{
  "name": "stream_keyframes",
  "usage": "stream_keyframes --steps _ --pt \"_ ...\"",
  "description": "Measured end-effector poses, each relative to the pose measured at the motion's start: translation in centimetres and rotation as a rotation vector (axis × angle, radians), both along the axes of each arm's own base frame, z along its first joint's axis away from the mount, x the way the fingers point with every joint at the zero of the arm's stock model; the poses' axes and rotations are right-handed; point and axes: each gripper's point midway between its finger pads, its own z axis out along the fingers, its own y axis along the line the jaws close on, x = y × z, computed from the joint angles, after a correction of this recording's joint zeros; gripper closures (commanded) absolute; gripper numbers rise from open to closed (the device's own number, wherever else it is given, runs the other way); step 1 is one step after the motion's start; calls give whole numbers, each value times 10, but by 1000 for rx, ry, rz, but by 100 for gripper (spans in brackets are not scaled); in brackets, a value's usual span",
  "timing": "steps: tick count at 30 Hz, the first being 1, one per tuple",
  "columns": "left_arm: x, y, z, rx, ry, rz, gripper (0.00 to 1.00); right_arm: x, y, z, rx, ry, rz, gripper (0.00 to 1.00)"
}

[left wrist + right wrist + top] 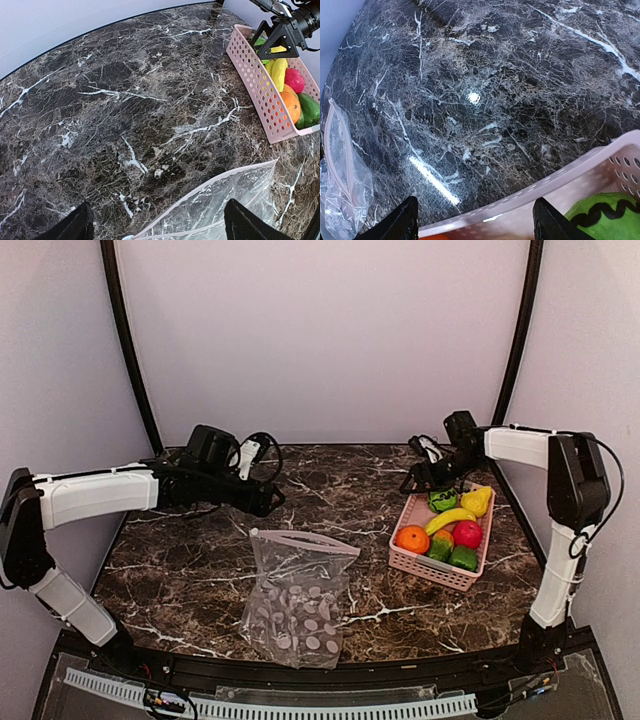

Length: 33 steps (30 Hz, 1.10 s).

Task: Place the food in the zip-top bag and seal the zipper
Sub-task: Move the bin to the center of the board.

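The zip-top bag (pixel 298 595) lies flat at the middle front of the marble table, and round discs show inside it. Its zipper (pixel 305 540) faces the back. The food sits in the pink basket (pixel 478 550): an orange (pixel 412 538), banana (pixel 450 519), pear (pixel 477 501), red fruit (pixel 467 534), striped green watermelon (pixel 443 500) and green pieces (pixel 463 558). My left gripper (pixel 265 500) is open and empty, just behind the bag's top edge (pixel 220 200). My right gripper (pixel 415 480) is open and empty over the basket's far left rim (pixel 560 175), beside the striped green watermelon (pixel 605 215).
The basket stands at the right of the table, near the right arm's base. A curved black frame and pale walls close in the back and sides. Bare marble lies between bag and basket. The bag also shows at the left edge of the right wrist view (pixel 340 190).
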Motion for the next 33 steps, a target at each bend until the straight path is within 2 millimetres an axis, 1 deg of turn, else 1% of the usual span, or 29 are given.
stream_keyframes --steps 5,9,11,14,16,18,19,20,21,22,23,24,27,30,33 --pt "2 1 0 7 5 12 11 2 10 -3 -12 46 -29 24" --pt "1 2 -2 8 17 17 11 7 22 -8 -30 66 -21 31" --pt "0 1 -2 5 20 20 11 13 30 -14 -42 71 -10 38" --pt "0 1 -2 3 22 27 11 29 44 -25 -69 58 8 47" --pt "1 2 -2 3 22 32 11 37 53 -30 -89 48 22 55" --pt "1 3 -1 3 20 40 11 43 62 -28 -102 27 42 67" --pt "1 4 -1 3 19 43 11 47 68 -26 -113 11 50 69" --pt "1 4 -1 3 19 46 11 50 74 -25 -120 -3 60 74" --pt "0 6 0 4 17 49 11 51 80 -25 -127 -13 71 75" --pt "-1 7 1 5 14 52 11 50 86 -25 -136 -24 88 76" --pt "-3 10 2 6 12 56 11 48 92 -25 -146 -34 105 81" --pt "-4 11 3 7 9 60 11 46 97 -25 -160 -47 121 84" --pt "-6 14 11 0 -6 65 11 40 106 -27 -196 -79 171 96" --pt "-7 15 16 -7 -17 63 11 40 108 -26 -245 -144 218 99" --pt "-9 16 15 3 -14 59 11 35 102 -27 -297 -194 266 99"
